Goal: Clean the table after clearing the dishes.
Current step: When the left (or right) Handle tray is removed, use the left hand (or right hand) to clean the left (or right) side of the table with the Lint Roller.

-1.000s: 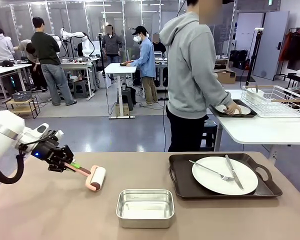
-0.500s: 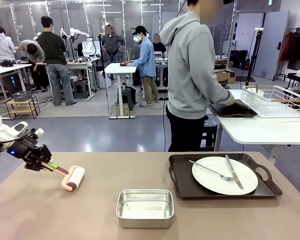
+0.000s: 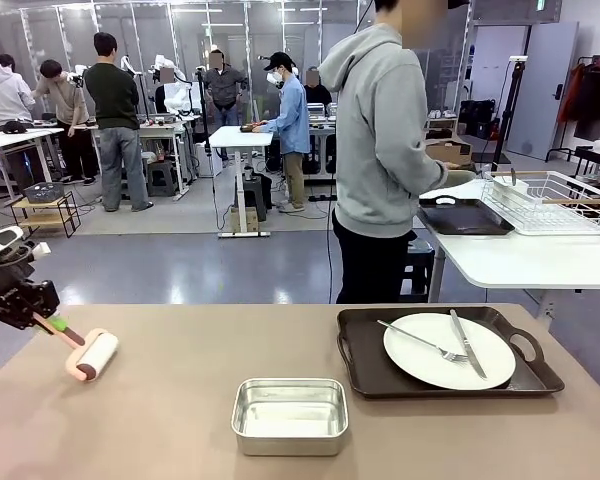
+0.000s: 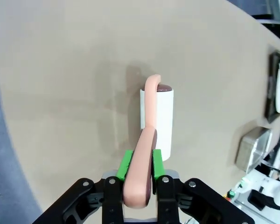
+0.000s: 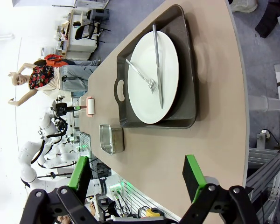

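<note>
Left pincer [image 4: 139, 163], clamped on the lint roller [image 3: 95, 354], has rolled it to the surface's [image 3: 180, 420] nine o'clock edge. Right pincer [image 5: 137, 175] spread wide, empty. One laden tray [image 3: 358, 372] remains at three o'clock.

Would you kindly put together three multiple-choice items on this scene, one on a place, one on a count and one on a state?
1. Where does the steel pan stand? A. on the table, left of the dark tray B. in a dish rack C. on the floor
2. How many pieces of cutlery lie on the white plate? A. one B. four C. two
3. The left gripper is: A. open above the pan B. shut on the lint roller C. shut on a spoon
Key: 1 A, it rests on bare tabletop beside the tray; 2 C, a fork and a knife; 3 B, its jaws clamp the roller's handle.
</note>
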`<move>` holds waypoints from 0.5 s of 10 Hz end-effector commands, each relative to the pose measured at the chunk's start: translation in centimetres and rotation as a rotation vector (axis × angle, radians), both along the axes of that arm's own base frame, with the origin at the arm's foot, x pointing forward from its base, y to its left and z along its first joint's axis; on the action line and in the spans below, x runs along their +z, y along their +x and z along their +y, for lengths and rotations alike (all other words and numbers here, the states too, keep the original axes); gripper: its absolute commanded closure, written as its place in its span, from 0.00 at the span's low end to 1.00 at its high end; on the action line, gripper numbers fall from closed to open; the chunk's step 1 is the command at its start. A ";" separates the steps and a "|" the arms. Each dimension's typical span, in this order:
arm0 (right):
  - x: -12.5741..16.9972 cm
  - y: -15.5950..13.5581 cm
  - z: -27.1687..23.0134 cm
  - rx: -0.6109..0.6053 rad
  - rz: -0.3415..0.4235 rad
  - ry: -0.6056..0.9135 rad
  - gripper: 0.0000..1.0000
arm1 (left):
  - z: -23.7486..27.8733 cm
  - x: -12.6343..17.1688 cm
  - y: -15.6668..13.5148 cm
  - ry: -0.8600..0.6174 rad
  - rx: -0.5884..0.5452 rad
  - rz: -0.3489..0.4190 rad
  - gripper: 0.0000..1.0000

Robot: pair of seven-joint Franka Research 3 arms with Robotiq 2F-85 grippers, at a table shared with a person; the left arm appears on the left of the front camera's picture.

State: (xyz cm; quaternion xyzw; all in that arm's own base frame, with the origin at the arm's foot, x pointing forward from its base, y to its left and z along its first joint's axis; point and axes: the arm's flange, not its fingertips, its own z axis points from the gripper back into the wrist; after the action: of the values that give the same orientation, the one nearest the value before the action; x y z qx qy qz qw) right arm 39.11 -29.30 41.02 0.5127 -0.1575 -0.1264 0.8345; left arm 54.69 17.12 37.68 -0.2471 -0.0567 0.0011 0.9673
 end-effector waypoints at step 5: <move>0.2 0.0 0.1 0.001 -0.005 -0.002 0.00 | -0.5 1.3 -1.0 0.485 0.066 0.034 0.79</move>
State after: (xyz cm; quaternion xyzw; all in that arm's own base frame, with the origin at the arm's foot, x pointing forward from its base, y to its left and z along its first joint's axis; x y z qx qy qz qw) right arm 39.11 -29.30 41.02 0.5127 -0.1575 -0.1264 0.8345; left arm 54.63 16.77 41.75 -0.0587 -0.0511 0.0063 0.9969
